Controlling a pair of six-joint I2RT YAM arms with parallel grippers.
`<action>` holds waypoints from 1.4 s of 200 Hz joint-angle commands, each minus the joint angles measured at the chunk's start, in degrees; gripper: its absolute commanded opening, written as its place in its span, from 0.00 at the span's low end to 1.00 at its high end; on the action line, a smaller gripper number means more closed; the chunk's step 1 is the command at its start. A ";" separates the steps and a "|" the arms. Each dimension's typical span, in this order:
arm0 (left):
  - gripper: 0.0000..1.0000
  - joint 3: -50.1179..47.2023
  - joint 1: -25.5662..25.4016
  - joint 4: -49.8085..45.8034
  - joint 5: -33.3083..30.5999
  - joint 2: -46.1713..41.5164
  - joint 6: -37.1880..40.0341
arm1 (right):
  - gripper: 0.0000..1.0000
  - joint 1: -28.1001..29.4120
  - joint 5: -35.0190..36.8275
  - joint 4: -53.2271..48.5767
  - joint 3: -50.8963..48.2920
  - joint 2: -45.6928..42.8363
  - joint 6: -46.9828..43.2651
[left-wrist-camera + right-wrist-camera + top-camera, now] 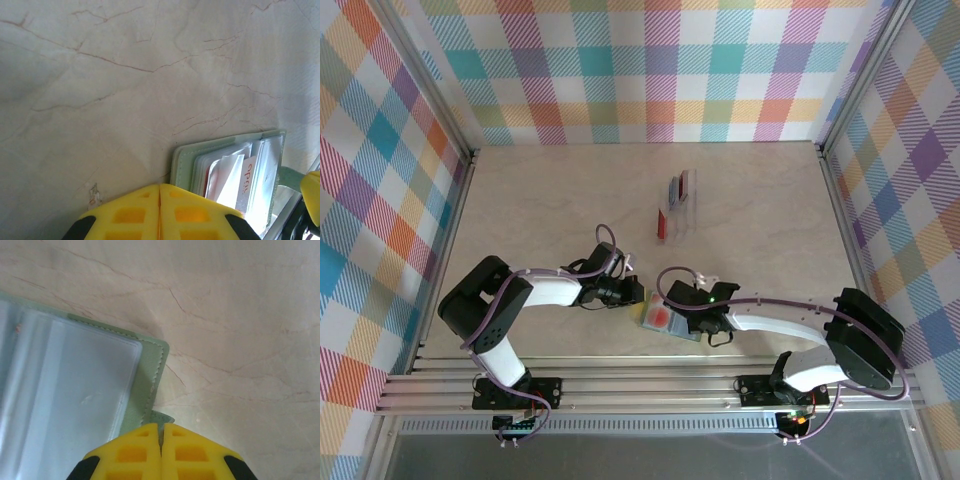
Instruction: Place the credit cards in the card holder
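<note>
The sage-green card holder (pixel 648 322) lies open near the table's front edge, with a pale card with an orange-red round mark (pixel 660 317) on it. My left gripper (pixel 638 293) is shut at the holder's upper left corner; in the left wrist view the gripper (pixel 160 186) has nothing visible between its yellow fingers, and the card holder (pixel 186 160) shows a white card with red lettering (pixel 246 186) in its clear pockets. My right gripper (pixel 688 322) is at the holder's right side. In the right wrist view that gripper (pixel 161 426) is shut above the small clasp tab of the card holder (pixel 148 365).
A clear plastic rack (pixel 682 212) stands at mid-table behind the holder, with a red card (pixel 661 223) upright at its near end and blue and red cards (pixel 678 186) at its far end. Checked walls close the table on three sides.
</note>
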 commanded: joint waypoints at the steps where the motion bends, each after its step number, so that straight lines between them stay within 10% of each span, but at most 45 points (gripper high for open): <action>1: 0.09 -3.33 -0.51 -7.13 -2.35 1.32 0.30 | 0.00 0.31 1.36 3.01 4.18 -2.51 -5.32; 87: 0.08 -1.73 -3.58 0.70 -0.24 4.91 -6.31 | 0.00 0.26 -12.82 26.87 6.63 0.47 -12.76; 152: 0.12 -7.60 -0.32 -14.45 -11.67 -12.60 -6.37 | 0.00 -0.94 -21.02 43.47 6.24 11.58 -11.56; 217: 0.19 -10.67 0.62 -28.16 -16.62 -32.33 -6.73 | 0.49 -2.97 -31.71 41.77 11.29 19.21 -13.92; 280: 0.22 -1.67 1.02 -37.77 -15.52 -37.63 -2.93 | 0.72 -7.85 -48.27 41.68 10.76 13.38 -14.98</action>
